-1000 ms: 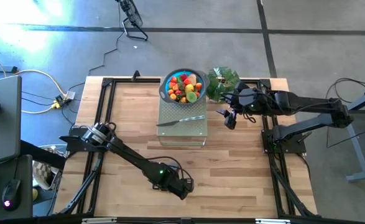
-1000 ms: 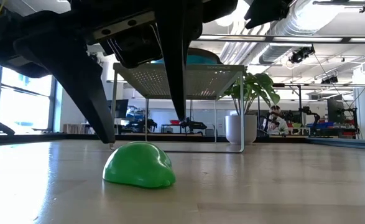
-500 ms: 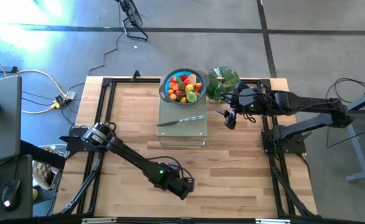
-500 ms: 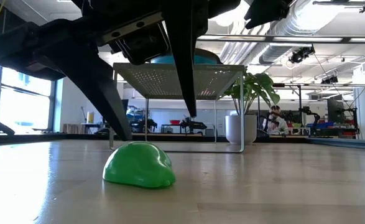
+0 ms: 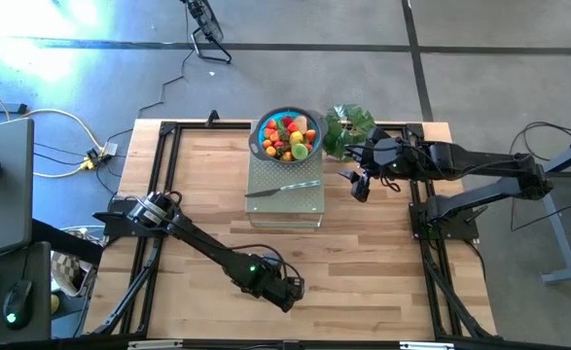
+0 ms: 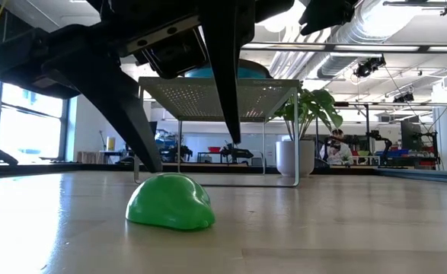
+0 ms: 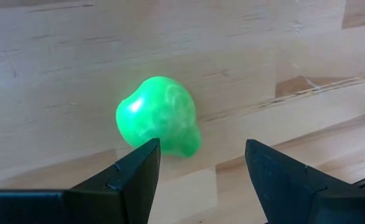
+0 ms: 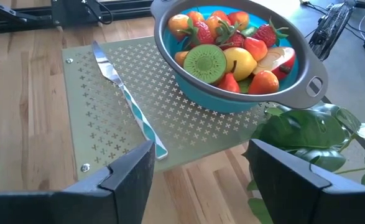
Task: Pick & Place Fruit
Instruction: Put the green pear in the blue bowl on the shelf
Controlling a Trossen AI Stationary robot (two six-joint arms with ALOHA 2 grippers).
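Observation:
One green toy fruit (image 7: 159, 116) lies on the bare wood near the table's near edge, resting on its flat underside (image 6: 170, 224). My left gripper (image 7: 202, 149) hovers just above it, open, fingers pointing down and touching nothing (image 6: 195, 156); in the high view the gripper (image 5: 287, 292) hides the fruit. The other fruits (image 8: 232, 53), red, orange, yellow and green, fill the blue bowl (image 5: 262, 136) on a perforated metal stand (image 5: 295, 206). My right gripper (image 5: 360, 187) waits open in the air beside the stand's right side (image 8: 201, 149).
A slim knife (image 8: 129, 102) lies on the stand in front of the bowl. A leafy green plant (image 5: 348, 126) stands right of the bowl, close to my right arm. Black frame rails (image 5: 159, 185) run along the table's sides. Bare wood surrounds the green fruit.
My left gripper has shifted slightly toward the table's right above the green fruit, then held still. The fruit has not moved.

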